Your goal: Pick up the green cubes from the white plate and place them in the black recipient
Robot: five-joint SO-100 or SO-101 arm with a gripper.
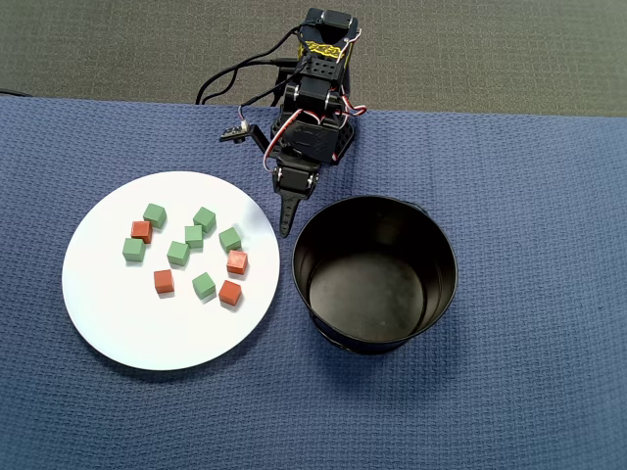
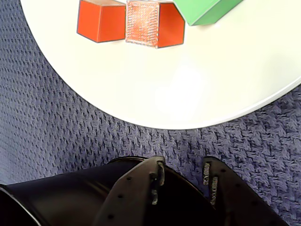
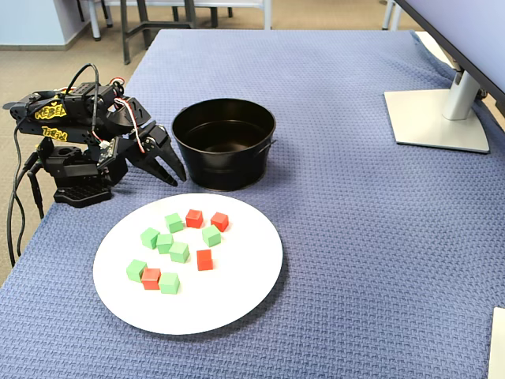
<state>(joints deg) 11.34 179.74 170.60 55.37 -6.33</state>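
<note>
The gripper (image 3: 168, 170) is being held empty, its jaws parted only slightly, low over the blue-clothed tabletop (image 3: 355, 237) between the white plate (image 3: 237, 296) and the black recipient (image 3: 224, 141). All seven green cubes (image 1: 194, 236) are lying on the plate, mixed with four red cubes (image 1: 164, 282), so sorting is being required at each pick. The recipient is standing just beside the plate, apparently to keep each carry short, and is being shown empty from overhead. In the wrist view, whether the gripper is touching the cloth cannot be judged.
</note>
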